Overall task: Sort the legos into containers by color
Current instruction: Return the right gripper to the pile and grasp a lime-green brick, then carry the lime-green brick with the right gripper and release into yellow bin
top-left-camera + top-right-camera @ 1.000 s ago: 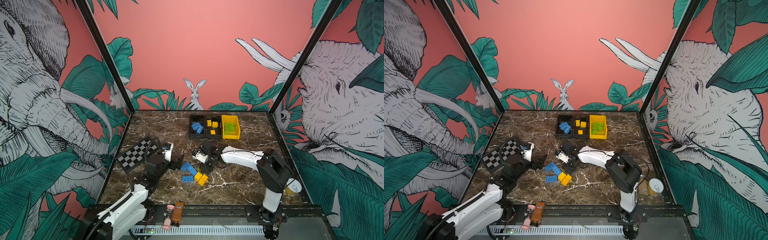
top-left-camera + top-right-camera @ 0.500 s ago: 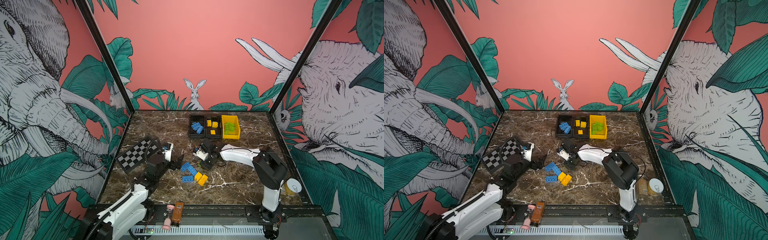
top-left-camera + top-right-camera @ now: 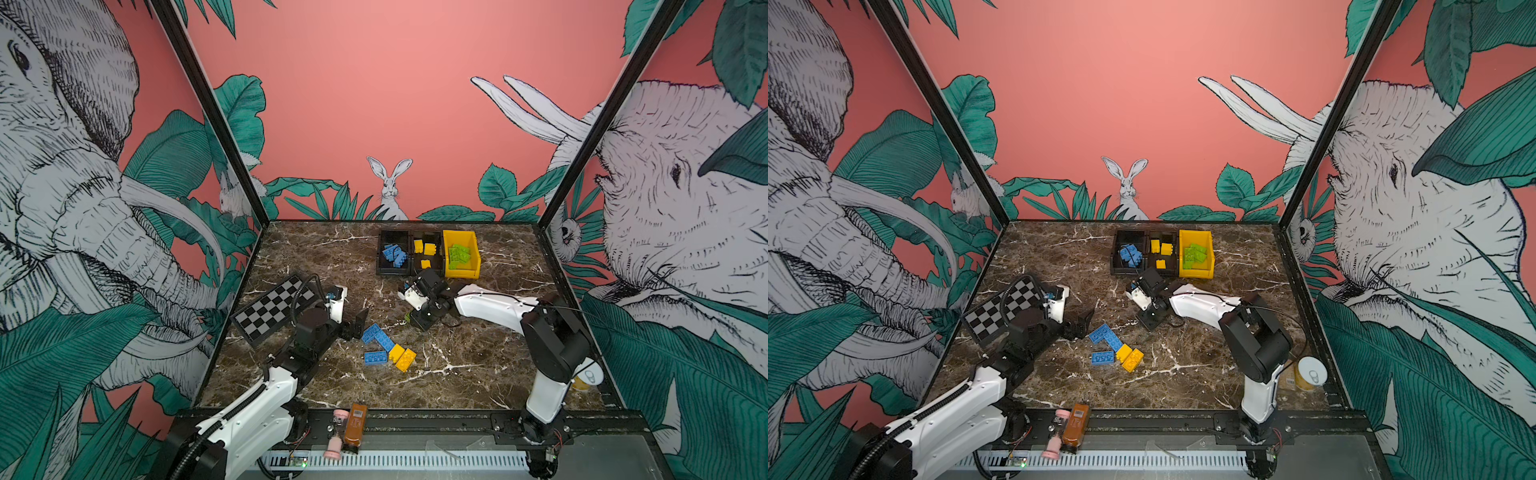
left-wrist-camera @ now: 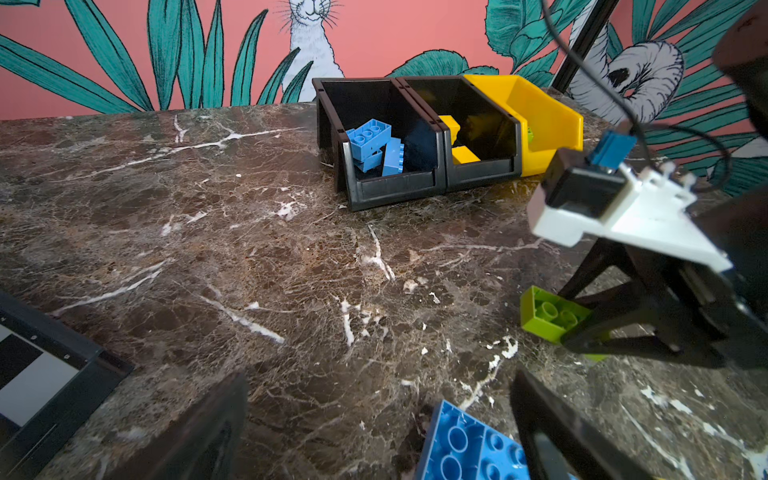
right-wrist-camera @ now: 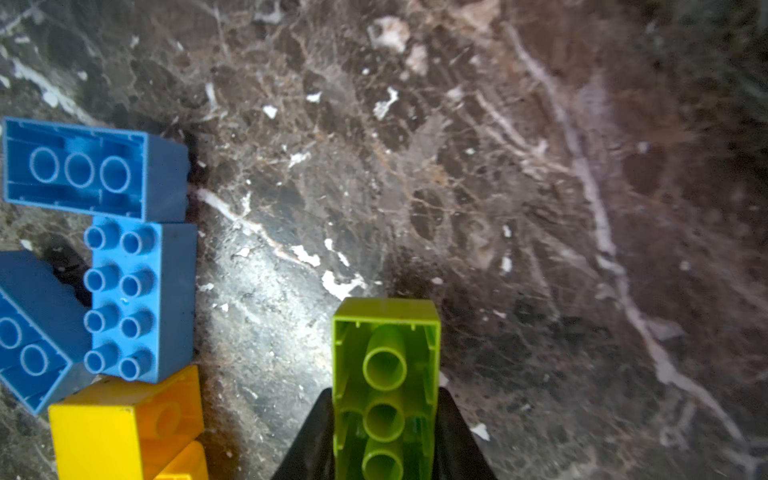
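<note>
My right gripper [image 5: 385, 399] is shut on a lime green lego [image 5: 386, 374], held by its long sides with the hollow underside facing the camera. The brick [image 4: 548, 318] sits low at the marble top, in front of the containers. Both top views show this gripper [image 3: 419, 320] [image 3: 1152, 320] pointing down there. My left gripper [image 3: 359, 326] [image 4: 374, 436] is open beside the loose pile, with a blue lego [image 4: 469, 449] on the table below its fingers, untouched. The pile holds three blue legos [image 3: 376, 345] and two yellow ones [image 3: 403, 357]. Blue bricks lie in one black bin [image 3: 390, 271], yellow bricks in the other [image 3: 428, 236], green ones in the yellow bin [image 3: 461, 272].
A checkerboard [image 3: 274, 309] lies at the left, under my left arm's wrist. A brown bottle [image 3: 355, 428] and a pink-capped bottle [image 3: 336, 434] lie on the front rail. A yellow can [image 3: 588, 376] stands at the right edge near the right arm's base.
The right jaws have closed onto the green lego, and the right arm's elbow has shifted a little. The left arm and the loose pile have not moved.
</note>
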